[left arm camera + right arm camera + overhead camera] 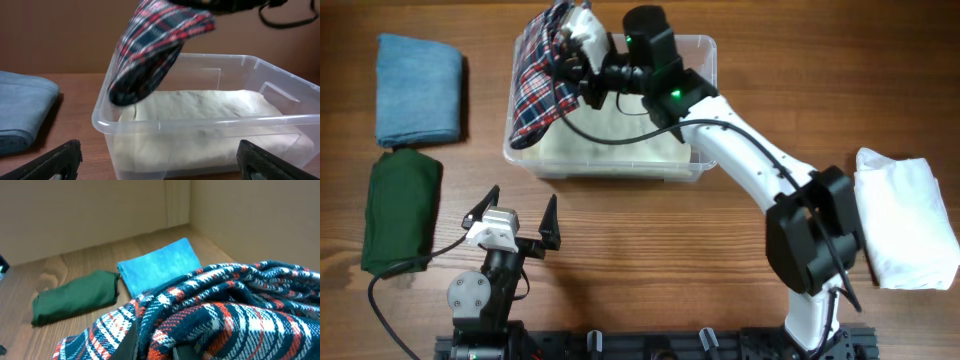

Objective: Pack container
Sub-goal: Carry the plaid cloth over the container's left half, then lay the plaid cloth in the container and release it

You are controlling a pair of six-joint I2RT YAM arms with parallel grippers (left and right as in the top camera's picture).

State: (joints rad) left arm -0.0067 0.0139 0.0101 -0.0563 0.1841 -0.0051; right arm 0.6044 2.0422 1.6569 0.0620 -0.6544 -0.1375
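The clear plastic container stands at the table's back centre with a cream folded cloth lying in it. My right gripper is shut on a red, white and navy plaid cloth that hangs over the container's left rim. In the right wrist view the plaid cloth fills the lower right of the frame and hides most of the fingers. My left gripper stands open near the front edge, nothing between its fingers. It faces the container, with the plaid cloth hanging above it.
A folded blue cloth lies at the back left, with a rolled green cloth in front of it. A white folded cloth sits at the right edge. The right arm reaches across from the front right.
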